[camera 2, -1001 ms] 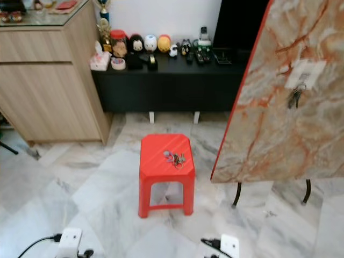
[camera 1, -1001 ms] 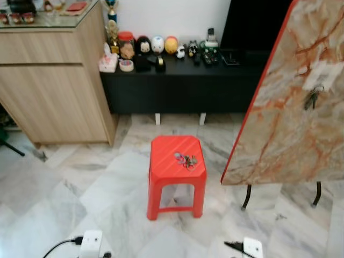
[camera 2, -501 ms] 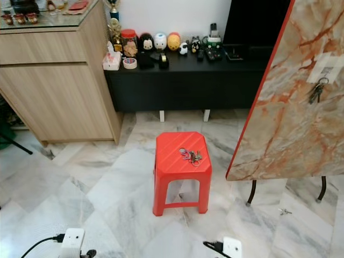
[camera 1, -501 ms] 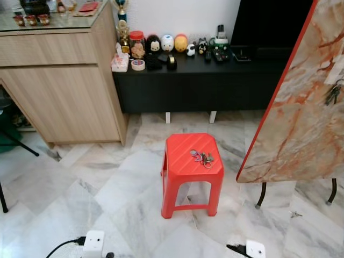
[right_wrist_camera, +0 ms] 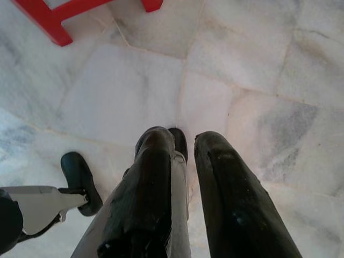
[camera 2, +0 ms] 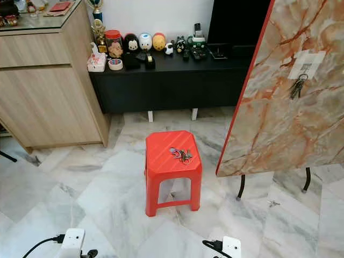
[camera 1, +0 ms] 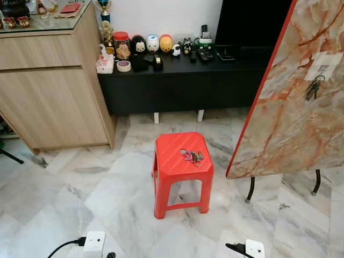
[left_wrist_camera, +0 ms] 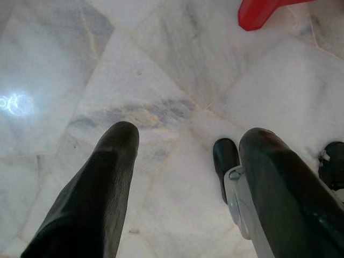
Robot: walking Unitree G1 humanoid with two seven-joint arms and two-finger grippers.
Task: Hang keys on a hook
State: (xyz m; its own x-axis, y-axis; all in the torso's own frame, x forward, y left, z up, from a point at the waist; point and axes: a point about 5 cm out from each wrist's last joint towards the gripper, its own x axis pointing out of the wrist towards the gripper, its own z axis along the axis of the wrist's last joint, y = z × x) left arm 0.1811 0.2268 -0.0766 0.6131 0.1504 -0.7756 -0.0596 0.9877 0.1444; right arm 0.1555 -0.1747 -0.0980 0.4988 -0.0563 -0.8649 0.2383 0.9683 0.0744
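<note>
I'm seeing the marbled board [camera 1: 293,107] running off the right and top edges, so its full extent is lost. The hook holding the hanging keys [camera 1: 312,89] is too small to make out. The key bunch [camera 1: 191,156] on the red stool [camera 1: 181,172] is too small to count. The wooden cabinet [camera 1: 51,97] is being cut off at the left.

Bunch of keys [camera 1: 192,157] with pinkish-red and green tags, lying flat in a loose heap toward the right half of the top of a red plastic stool [camera 1: 173,161]. Hook [camera 1: 321,76] set on a pale square plate on the upper part of a tilted marble-patterned board [camera 1: 285,123], well apart from the stool, already carrying another dark bunch [camera 1: 312,90] hanging straight down
</note>
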